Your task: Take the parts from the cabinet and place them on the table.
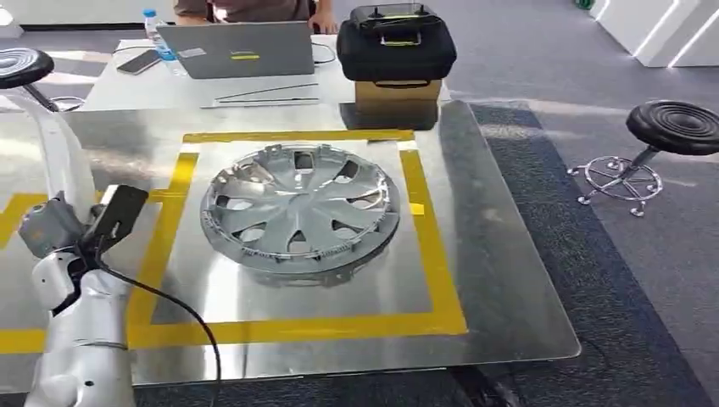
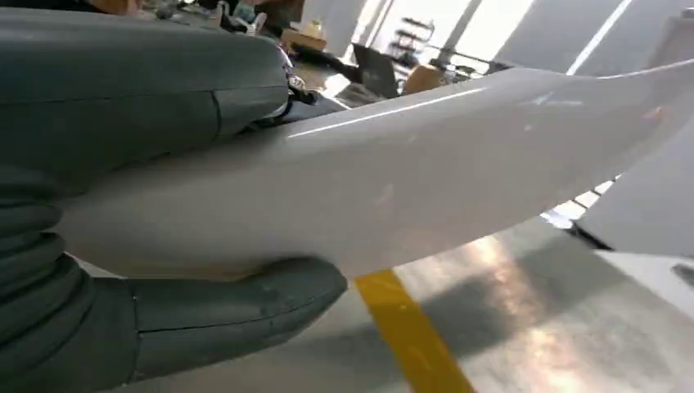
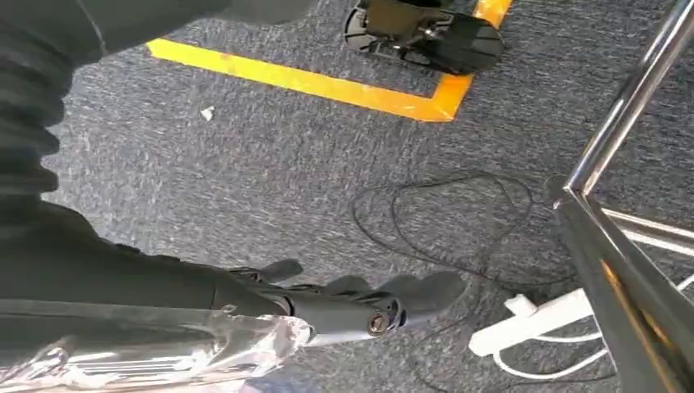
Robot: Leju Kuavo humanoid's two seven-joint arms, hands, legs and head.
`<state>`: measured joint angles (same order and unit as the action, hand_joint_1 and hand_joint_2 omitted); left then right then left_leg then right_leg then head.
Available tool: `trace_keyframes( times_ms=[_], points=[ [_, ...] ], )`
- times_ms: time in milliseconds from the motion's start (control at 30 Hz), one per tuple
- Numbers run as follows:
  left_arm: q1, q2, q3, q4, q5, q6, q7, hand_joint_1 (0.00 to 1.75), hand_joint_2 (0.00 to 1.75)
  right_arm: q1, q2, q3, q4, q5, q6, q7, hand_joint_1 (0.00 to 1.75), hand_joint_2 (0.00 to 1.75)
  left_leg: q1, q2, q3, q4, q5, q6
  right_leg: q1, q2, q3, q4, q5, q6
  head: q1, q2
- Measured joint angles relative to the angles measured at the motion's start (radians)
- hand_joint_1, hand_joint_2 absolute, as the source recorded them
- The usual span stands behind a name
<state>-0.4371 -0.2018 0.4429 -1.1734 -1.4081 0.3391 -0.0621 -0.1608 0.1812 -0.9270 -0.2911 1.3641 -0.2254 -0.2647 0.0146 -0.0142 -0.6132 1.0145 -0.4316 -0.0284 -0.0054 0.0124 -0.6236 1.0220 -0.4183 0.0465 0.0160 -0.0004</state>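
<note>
My left hand [image 1: 51,229] is at the table's near left and grips a long, white curved part [image 1: 66,148] that rises up past it. In the left wrist view the grey hand [image 2: 123,82] is wrapped around the glossy white part [image 2: 425,172], thumb under it, above the metal table and a yellow tape line [image 2: 409,336]. A silver wheel cover [image 1: 301,212] lies flat inside the yellow tape square on the shiny table [image 1: 500,280]. My right hand [image 3: 327,307] hangs over grey carpet, its dark fingers stretched out and holding nothing; a shiny crinkled silver edge [image 3: 164,352] lies beside it.
Behind the table stand a laptop [image 1: 242,49], a water bottle [image 1: 157,30] and a black case on a cardboard box [image 1: 396,42], with a person [image 1: 254,8] beyond. Black stools stand right [image 1: 674,127] and far left [image 1: 21,66]. Cables, a white power strip [image 3: 540,319] and a metal frame [image 3: 622,246] are on the floor.
</note>
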Motion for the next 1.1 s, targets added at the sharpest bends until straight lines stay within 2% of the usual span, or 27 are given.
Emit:
trace_keyframes(
  times_ms=[33, 67, 100, 167, 200, 233, 267, 300, 333, 367, 400, 467, 500, 567, 600, 667, 700, 733, 767, 800, 867, 900, 933, 1033, 1067, 1100],
  points=[
    [-0.001, 0.001, -0.001, 0.015, -0.010, -0.001, 0.009, 1.75, 1.75, 0.000, 0.000, 0.000, 0.000, 0.000, 0.000, 0.000, 0.00, 1.75, 0.005, 0.001, 0.001, -0.002, 0.004, 0.008, -0.002, 0.000, -0.003, 0.003, -0.004, 0.006, -0.002, 0.000],
    [-0.003, 0.003, -0.003, 0.026, -0.017, -0.002, 0.019, 1.75, 1.75, 0.000, 0.000, 0.000, 0.000, -0.001, 0.000, -0.001, 0.00, 1.75, 0.005, 0.003, 0.002, -0.002, 0.004, 0.016, -0.002, -0.003, -0.012, 0.021, -0.019, 0.010, 0.000, 0.000],
    [-0.006, 0.004, -0.003, 0.034, -0.024, -0.003, 0.028, 1.75, 1.75, 0.000, 0.000, 0.000, 0.000, -0.003, 0.000, -0.002, 0.00, 1.75, 0.005, 0.003, 0.002, -0.002, 0.004, 0.022, -0.002, -0.005, -0.034, 0.071, -0.050, 0.013, 0.005, 0.000],
    [-0.007, 0.008, -0.002, 0.054, -0.033, -0.008, 0.038, 1.75, 1.75, 0.000, 0.000, 0.000, 0.000, -0.006, 0.000, -0.002, 0.00, 1.75, 0.001, 0.003, 0.002, -0.002, 0.004, 0.027, -0.002, -0.005, -0.118, 0.251, -0.129, 0.015, 0.006, 0.000],
    [-0.007, 0.009, -0.002, 0.063, -0.035, -0.010, 0.041, 1.75, 1.75, 0.001, 0.000, 0.000, 0.000, -0.007, 0.000, -0.002, 0.00, 1.75, 0.000, 0.003, 0.002, -0.002, 0.003, 0.028, -0.002, -0.005, -0.150, 0.313, -0.147, 0.015, 0.005, 0.000],
    [-0.007, 0.010, -0.002, 0.072, -0.036, -0.011, 0.042, 1.75, 1.75, 0.003, 0.000, 0.000, 0.000, -0.008, 0.000, -0.002, 0.00, 1.75, -0.002, 0.003, 0.002, -0.002, 0.002, 0.029, -0.002, -0.005, -0.163, 0.330, -0.142, 0.013, 0.006, 0.000],
    [-0.007, 0.011, -0.001, 0.077, -0.039, -0.015, 0.046, 1.75, 1.75, 0.003, 0.000, 0.000, 0.000, -0.008, 0.000, -0.002, 0.00, 1.75, -0.003, 0.002, 0.004, -0.002, 0.001, 0.029, -0.002, -0.005, -0.151, 0.300, -0.114, 0.009, 0.005, 0.000],
    [-0.007, 0.011, -0.001, 0.081, -0.049, -0.019, 0.058, 1.75, 1.75, 0.003, 0.000, 0.000, 0.000, -0.010, -0.001, -0.001, 0.00, 1.75, -0.004, 0.001, 0.006, -0.002, 0.001, 0.029, -0.001, -0.005, -0.120, 0.232, -0.073, 0.004, 0.006, 0.000],
    [-0.008, 0.012, 0.000, 0.084, -0.062, -0.019, 0.071, 1.75, 1.75, 0.002, 0.000, 0.000, 0.000, -0.010, -0.001, 0.000, 0.00, 1.75, -0.005, 0.000, 0.010, -0.002, -0.002, 0.026, 0.000, -0.005, -0.072, 0.133, -0.025, -0.001, 0.005, 0.000],
    [-0.010, 0.013, 0.001, 0.088, -0.078, -0.019, 0.089, 1.75, 1.75, 0.002, -0.001, 0.000, 0.000, -0.011, -0.002, 0.000, 0.00, 1.75, -0.005, 0.000, 0.014, -0.002, -0.005, 0.023, 0.002, -0.005, -0.024, 0.038, 0.011, -0.007, 0.006, 0.000],
    [-0.012, 0.014, 0.004, 0.090, -0.088, -0.018, 0.100, 1.75, 1.75, 0.001, -0.001, 0.000, 0.000, -0.013, -0.002, 0.000, 0.00, 1.75, -0.012, 0.000, 0.011, 0.000, -0.008, 0.017, 0.006, -0.004, -0.004, 0.016, -0.006, -0.006, 0.005, 0.000],
    [-0.013, 0.021, 0.010, 0.096, -0.102, -0.018, 0.113, 1.75, 1.75, 0.004, -0.002, 0.000, 0.000, -0.013, -0.003, 0.000, 0.00, 1.75, -0.008, 0.000, 0.011, -0.002, -0.005, 0.009, 0.007, -0.001, -0.010, 0.014, -0.003, -0.008, 0.003, 0.000],
    [-0.013, 0.021, 0.012, 0.098, -0.109, -0.015, 0.120, 1.75, 1.75, 0.005, -0.003, 0.000, 0.000, -0.015, -0.003, 0.000, 0.00, 1.75, -0.006, 0.000, 0.012, -0.007, -0.004, 0.002, 0.010, -0.001, -0.010, 0.015, -0.004, -0.013, 0.004, 0.000],
    [-0.012, 0.025, 0.018, 0.098, -0.123, -0.015, 0.128, 1.75, 1.75, 0.004, -0.003, 0.000, 0.000, -0.016, -0.003, -0.001, 0.00, 1.75, -0.004, 0.002, 0.013, 0.000, -0.015, -0.010, 0.003, -0.002, -0.002, 0.000, 0.004, -0.025, 0.004, 0.000],
    [-0.012, 0.026, 0.019, 0.098, -0.128, -0.015, 0.130, 1.75, 1.75, 0.003, -0.003, 0.000, 0.000, -0.016, -0.003, -0.003, 0.00, 1.75, -0.005, 0.003, -0.003, 0.034, -0.040, -0.016, 0.001, -0.002, 0.000, -0.001, 0.004, -0.030, -0.001, 0.000],
    [-0.010, 0.032, 0.028, 0.098, -0.137, -0.016, 0.136, 1.75, 1.75, 0.004, -0.003, 0.000, 0.000, -0.018, -0.003, -0.005, 0.00, 1.75, -0.004, 0.003, -0.078, 0.187, -0.118, -0.023, 0.001, -0.002, -0.001, -0.001, 0.002, -0.033, 0.000, 0.000],
    [-0.006, 0.034, 0.035, 0.098, -0.141, -0.016, 0.140, 1.75, 1.75, 0.005, -0.003, -0.001, 0.000, -0.018, -0.003, -0.005, 0.00, 1.75, -0.004, 0.003, -0.117, 0.264, -0.145, -0.026, 0.000, -0.002, -0.001, -0.001, 0.002, -0.034, 0.000, 0.000],
    [0.000, 0.037, 0.043, 0.099, -0.142, -0.016, 0.143, 1.75, 1.75, 0.007, -0.003, -0.001, 0.000, -0.018, -0.003, -0.005, 0.00, 1.75, -0.004, 0.003, -0.138, 0.300, -0.147, -0.027, 0.000, -0.002, 0.000, -0.001, 0.002, -0.034, 0.000, 0.000],
    [0.004, 0.039, 0.047, 0.099, -0.144, -0.016, 0.146, 1.75, 1.75, 0.007, -0.003, -0.001, 0.000, -0.019, -0.003, -0.005, 0.00, 1.75, -0.004, 0.003, -0.134, 0.285, -0.122, -0.027, -0.001, -0.002, 0.000, -0.001, 0.001, -0.033, 0.000, 0.000],
    [0.005, 0.040, 0.049, 0.099, -0.147, -0.016, 0.146, 1.75, 1.75, 0.006, -0.003, -0.001, 0.000, -0.019, -0.003, -0.006, 0.00, 1.75, -0.004, 0.003, -0.110, 0.229, -0.079, -0.028, -0.003, -0.002, 0.001, -0.001, 0.001, -0.033, 0.000, 0.000],
    [0.004, 0.043, 0.053, 0.099, -0.152, -0.016, 0.146, 1.75, 1.75, 0.005, -0.003, -0.001, 0.000, -0.019, -0.003, -0.006, 0.00, 1.75, 0.000, 0.006, -0.027, 0.065, 0.004, -0.032, -0.007, -0.002, 0.005, 0.002, -0.003, -0.024, 0.000, 0.000],
    [0.002, 0.043, 0.059, 0.100, -0.153, -0.016, 0.149, 1.75, 1.75, 0.004, -0.004, -0.001, 0.000, -0.019, -0.003, -0.006, 0.00, 1.75, 0.003, 0.009, 0.004, 0.006, 0.007, -0.040, 0.003, -0.001, 0.001, 0.010, -0.007, -0.015, -0.003, 0.000],
    [0.002, 0.043, 0.061, 0.100, -0.155, -0.016, 0.153, 1.75, 1.75, 0.004, -0.004, 0.000, 0.000, -0.020, -0.003, -0.006, 0.00, 1.75, 0.002, -0.001, 0.005, -0.002, 0.000, -0.018, 0.002, 0.000, -0.003, 0.014, -0.008, -0.012, -0.003, 0.000],
    [0.017, 0.043, 0.071, 0.103, -0.161, -0.017, 0.167, 1.75, 1.75, 0.008, -0.004, -0.001, 0.000, -0.024, -0.003, -0.008, 0.00, 1.75, 0.000, 0.000, 0.002, 0.001, 0.002, 0.003, 0.001, 0.000, 0.000, 0.005, -0.004, 0.000, -0.001, 0.000],
    [0.017, 0.043, 0.071, 0.103, -0.163, -0.017, 0.167, 1.75, 1.75, 0.008, -0.004, -0.001, 0.000, -0.025, -0.003, -0.008, 0.00, 1.75, 0.004, 0.001, 0.003, -0.001, 0.004, 0.010, -0.001, -0.001, -0.007, 0.009, -0.010, 0.006, -0.002, 0.000],
    [0.016, 0.043, 0.070, 0.104, -0.163, -0.017, 0.172, 1.75, 1.75, 0.006, -0.004, -0.001, 0.000, -0.028, -0.004, -0.010, 0.00, 1.75, 0.005, 0.001, 0.004, -0.001, 0.004, 0.017, 0.000, -0.004, -0.018, 0.042, -0.036, 0.010, 0.007, 0.000]
  ],
)
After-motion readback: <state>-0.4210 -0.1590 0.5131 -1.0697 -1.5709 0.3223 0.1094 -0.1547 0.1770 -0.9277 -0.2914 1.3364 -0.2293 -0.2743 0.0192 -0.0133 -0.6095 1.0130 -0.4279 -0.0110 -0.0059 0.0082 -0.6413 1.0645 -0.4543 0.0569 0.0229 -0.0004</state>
